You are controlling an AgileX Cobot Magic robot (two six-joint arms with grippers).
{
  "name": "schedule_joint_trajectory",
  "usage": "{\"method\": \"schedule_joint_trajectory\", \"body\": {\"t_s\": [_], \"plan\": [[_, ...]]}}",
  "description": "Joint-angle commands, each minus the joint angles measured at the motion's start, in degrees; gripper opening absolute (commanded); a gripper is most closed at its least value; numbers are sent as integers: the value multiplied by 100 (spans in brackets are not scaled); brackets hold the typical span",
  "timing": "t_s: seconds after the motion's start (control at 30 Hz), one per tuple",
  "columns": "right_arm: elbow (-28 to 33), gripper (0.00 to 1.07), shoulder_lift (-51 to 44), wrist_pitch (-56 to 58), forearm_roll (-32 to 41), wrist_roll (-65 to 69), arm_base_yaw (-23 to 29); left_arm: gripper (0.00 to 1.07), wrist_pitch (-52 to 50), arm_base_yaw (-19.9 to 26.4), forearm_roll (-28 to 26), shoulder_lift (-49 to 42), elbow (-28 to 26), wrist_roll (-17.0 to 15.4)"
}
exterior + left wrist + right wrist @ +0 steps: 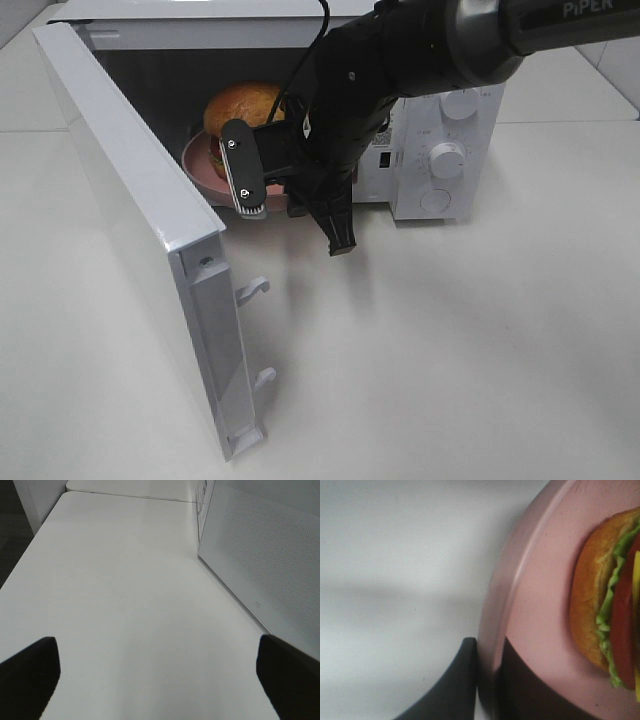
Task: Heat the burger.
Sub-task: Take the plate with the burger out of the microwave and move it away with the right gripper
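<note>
1. Right end effector (487,680) of mine is clamped on the rim of the pink plate (540,595), one finger (455,685) under the edge and the other on top, as the right wrist view shows. I hold the rim, not the food, so the stack stays undisturbed.

2. The burger (243,108) sits on that plate just beyond my right end effector, its bun, lettuce and tomato layers close ahead of the fingers in the wrist view.

3. From above, plate and burger are in the mouth of the microwave (440,140), partly inside the dark cavity, with the plate's near edge still at the opening where I grip it. Whether the plate already rests on the cavity floor I cannot tell.

4. The microwave door (150,230) stands swung wide to the side of my right end effector, leaving the opening clear for my arm.

5. Left end effector (160,675) has its fingers spread well apart and holds nothing; it hovers over bare counter (125,580) with the outer face of the door beside it, out of the way of the loading.

6. My judgement: the plate needs to go fully in and be released before the door can close.
</note>
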Motion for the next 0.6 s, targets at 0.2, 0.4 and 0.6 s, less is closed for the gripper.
{"method": "schedule_joint_trajectory", "body": {"t_s": [0.2, 0.4, 0.6], "plan": [[808, 0, -596, -1123, -470, 103, -69, 101, -86, 17, 6, -23, 6, 0], [1507, 0, -963, -1805, -470, -132, -143, 101, -86, 17, 6, -23, 6, 0], [1931, 0, -1243, -2063, -470, -487, -264, 101, -86, 17, 6, -23, 6, 0]]}}
